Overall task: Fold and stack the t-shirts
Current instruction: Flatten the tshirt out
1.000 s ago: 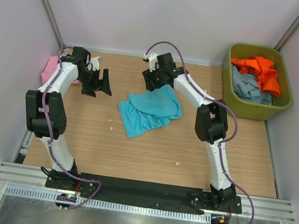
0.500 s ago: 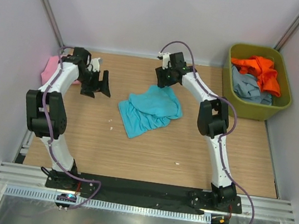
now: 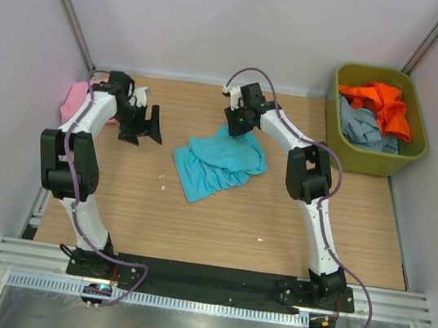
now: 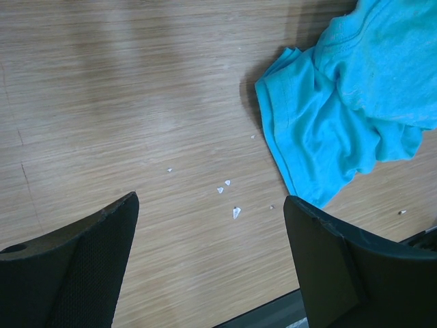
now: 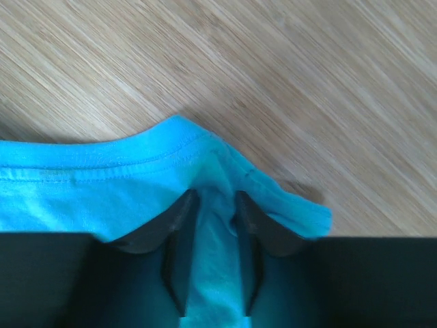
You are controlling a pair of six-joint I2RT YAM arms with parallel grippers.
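The right jaws stand narrow, pinching a raised ridge at the far edge of the turquoise t-shirt (image 5: 102, 195) — its crumpled bulk trails from them toward the near left across the surface (image 3: 193, 226). The left jaws gape wide and empty, well apart to its left — the right arm is nearer.

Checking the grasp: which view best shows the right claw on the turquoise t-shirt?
Right wrist: the right claw pinches the turquoise t-shirt, close-up. Top external shows it small, at the far edge; left wrist, only cloth.
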